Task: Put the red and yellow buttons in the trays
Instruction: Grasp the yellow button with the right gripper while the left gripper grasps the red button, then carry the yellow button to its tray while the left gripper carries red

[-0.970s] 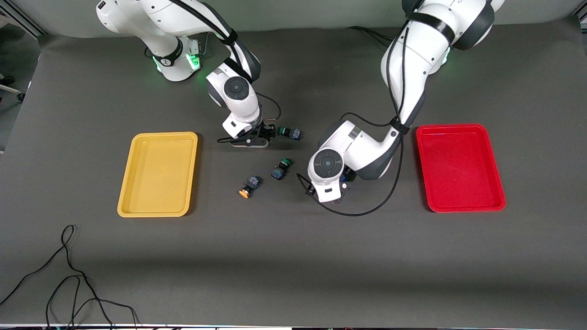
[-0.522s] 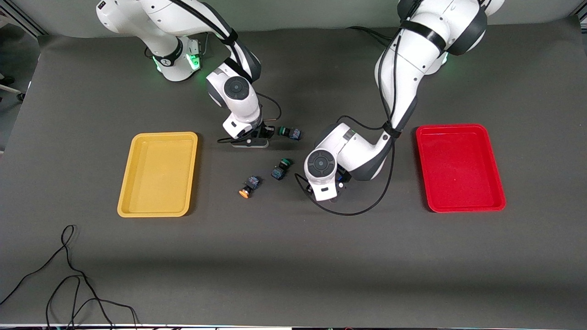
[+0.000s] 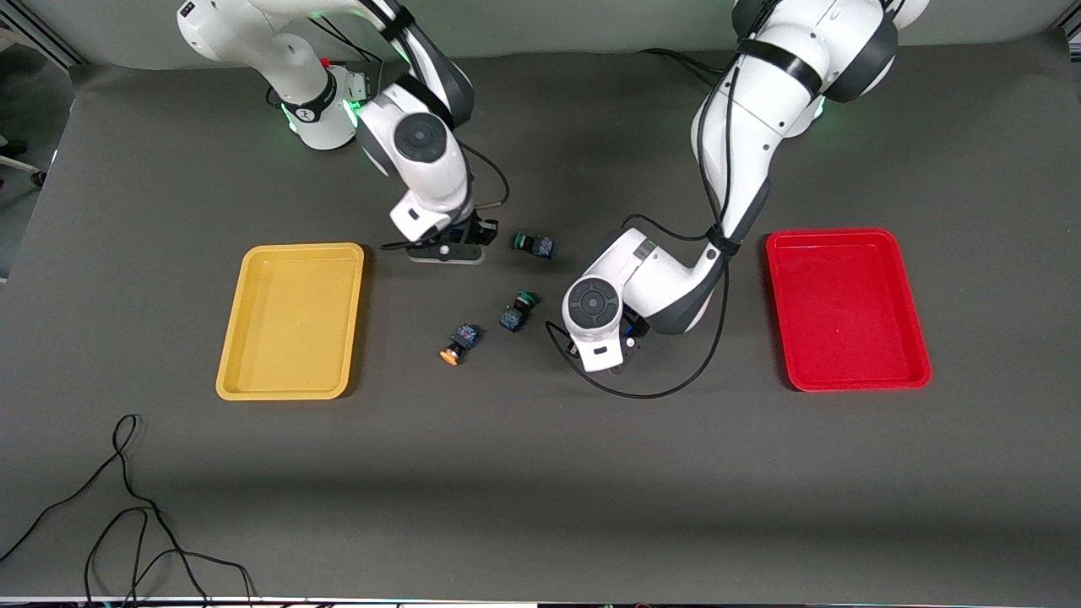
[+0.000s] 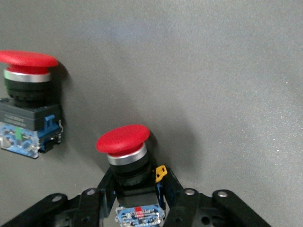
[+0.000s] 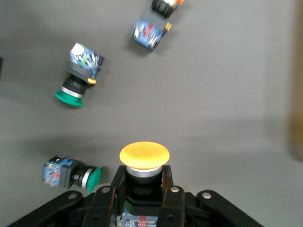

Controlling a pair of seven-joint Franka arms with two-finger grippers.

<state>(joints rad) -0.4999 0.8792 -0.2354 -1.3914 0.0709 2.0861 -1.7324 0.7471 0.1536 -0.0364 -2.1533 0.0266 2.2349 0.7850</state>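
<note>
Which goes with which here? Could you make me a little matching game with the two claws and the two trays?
Things:
1. left claw
2. right claw
3. yellow tray
4. red tray

States or places:
a. shut on a yellow-capped button
b. toward the left arm's end of the table
c. shut on a red-capped button
d. toward the right arm's end of the table

Pairs: 1-c, 2-a, 3-d, 4-b

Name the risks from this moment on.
The right gripper carries a yellow button by its body only, so it may slip before reaching the yellow tray. The left gripper, closing on a red button, could knock the second red button standing close beside it.
</note>
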